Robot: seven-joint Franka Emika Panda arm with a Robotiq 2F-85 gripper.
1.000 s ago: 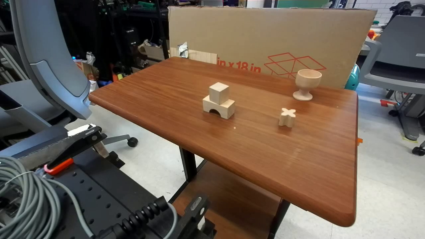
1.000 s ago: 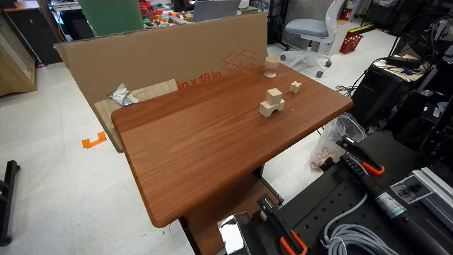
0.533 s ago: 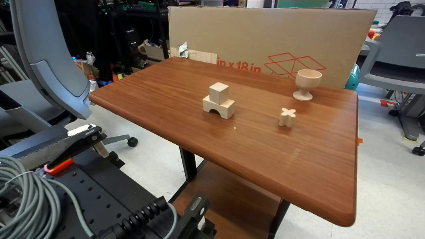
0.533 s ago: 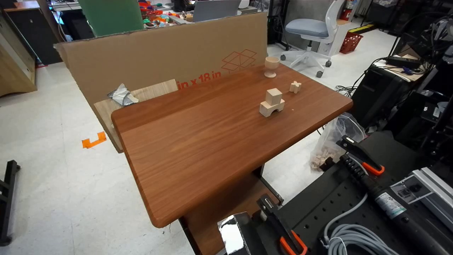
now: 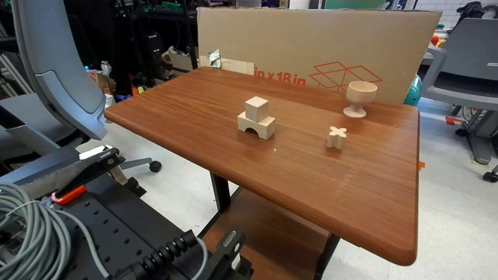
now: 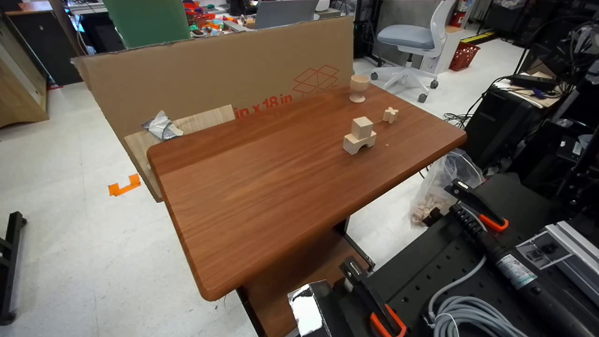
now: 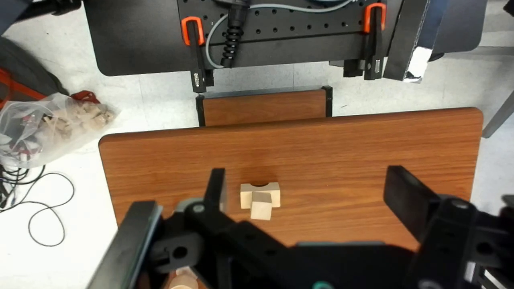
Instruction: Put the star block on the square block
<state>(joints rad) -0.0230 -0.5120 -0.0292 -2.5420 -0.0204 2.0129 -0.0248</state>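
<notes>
Star block point(image 5: 336, 138) stands upright on the worktop point(image 5: 311, 186), notched outline facing up and nothing gripping it, well apart from the square block point(image 5: 256, 109) it is meant to top. That square block rests on an arched block point(image 5: 261, 128), with nothing set on its upper face, as both exterior views show. A wooden goblet point(image 5: 360, 94) stands near the star block, farther toward the cardboard sheet point(image 5: 288, 42) that rises behind.

By my reading, the job is all ahead of me: the grasp, the lift, the carry and the set-down are left, and no part of the stacking asked for is done.

My pincer point(image 7: 307, 186) hangs above the worktop, fingers point(image 7: 407, 202) spread wide apart and holding nothing. Between them the wrist view looks down on the square block and the arched block, well below. The star block I cannot pick out there; I judge it hidden behind the finger at that view's left, so the approach likely calls for a shift that way. Neither exterior view catches the pincer, so its height is hard to tell, though it is clearly not touching the star block.
</notes>
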